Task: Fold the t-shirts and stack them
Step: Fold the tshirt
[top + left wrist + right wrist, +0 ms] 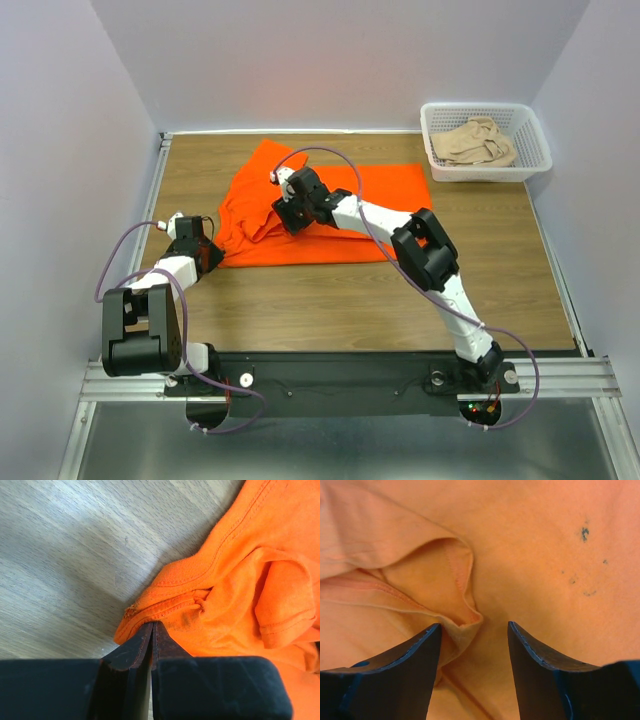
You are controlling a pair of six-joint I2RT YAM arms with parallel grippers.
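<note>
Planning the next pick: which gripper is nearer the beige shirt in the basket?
Right. The right gripper is over the orange shirt, left of the beige shirt; the left gripper is farther left, pinching the orange hem.

Shirts: two, one orange shirt (395, 185) near 12 o'clock and one beige shirt (478, 140) at 2 o'clock.
Baskets: one white basket (487, 172) at 2 o'clock.
Arms: two, the left arm (145, 320) at 8 o'clock and the right arm (425, 250) at 4 o'clock.
Grippers: two, the left gripper (152, 626) and the right gripper (475, 630).
Cables: two purple ones, a left cable (108, 268) and a right cable (330, 150).
Tables: one wooden table (350, 300).
</note>
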